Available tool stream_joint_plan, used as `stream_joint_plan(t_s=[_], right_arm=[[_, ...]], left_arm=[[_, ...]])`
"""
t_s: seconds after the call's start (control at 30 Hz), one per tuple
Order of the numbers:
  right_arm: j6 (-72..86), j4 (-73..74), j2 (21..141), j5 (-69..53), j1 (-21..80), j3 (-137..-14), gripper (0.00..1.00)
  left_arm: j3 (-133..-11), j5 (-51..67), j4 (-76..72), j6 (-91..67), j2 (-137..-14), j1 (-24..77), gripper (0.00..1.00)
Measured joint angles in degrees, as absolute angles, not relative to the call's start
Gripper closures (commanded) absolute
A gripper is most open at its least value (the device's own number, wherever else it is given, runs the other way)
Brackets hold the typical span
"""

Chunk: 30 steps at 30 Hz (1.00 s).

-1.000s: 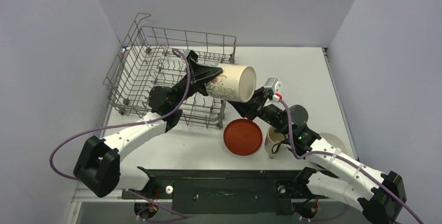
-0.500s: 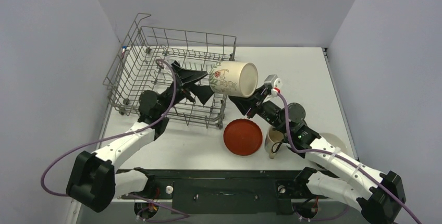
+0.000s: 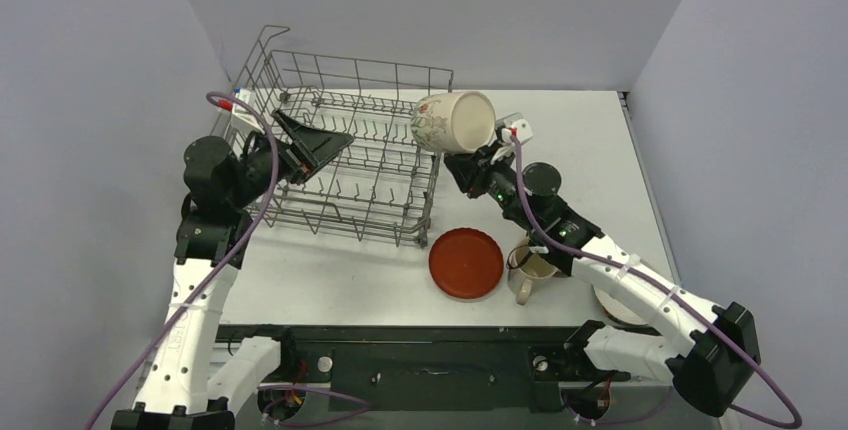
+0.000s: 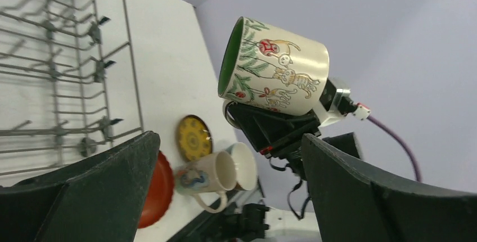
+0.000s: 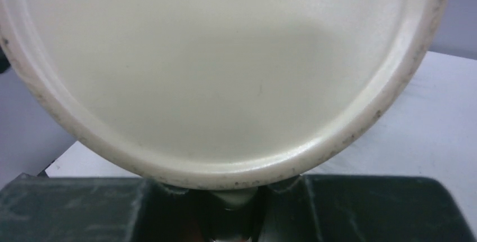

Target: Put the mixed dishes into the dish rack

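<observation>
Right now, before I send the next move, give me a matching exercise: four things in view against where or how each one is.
Things
1. green-lined mug
2. red plate
3. cream mug
4. left gripper

States
A. lying flat on the table
B. jaws open, over the rack
C. held up in the air at the rack's right edge
D. standing upright on the table, just right of the plate

Pairs: 1-C, 2-A, 3-D, 4-B
</observation>
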<state>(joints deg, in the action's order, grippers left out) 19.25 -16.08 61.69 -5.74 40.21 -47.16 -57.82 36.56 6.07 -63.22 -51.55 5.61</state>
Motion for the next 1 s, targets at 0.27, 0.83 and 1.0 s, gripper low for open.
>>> stream_joint_plan(t_s=[0.27,0.83,1.0], right_arm=[[20.21,-6.37,70.11,0.62,42.65,-56.99,1.00],[31.16,21.06,103.44,31.99,48.58,-102.13,1.00],[32.80,27.14,114.59,37.12,49.54,-118.34,1.00]], left_arm=[[-74.61,24.14,29.61,-37.60,-51.44,5.54,0.04],[-79.44,-1.56,33.41,-21.54,-54.68,15.86,0.04],[-71.94,-11.84,32.32,-18.59,-50.92,21.15,0.04]])
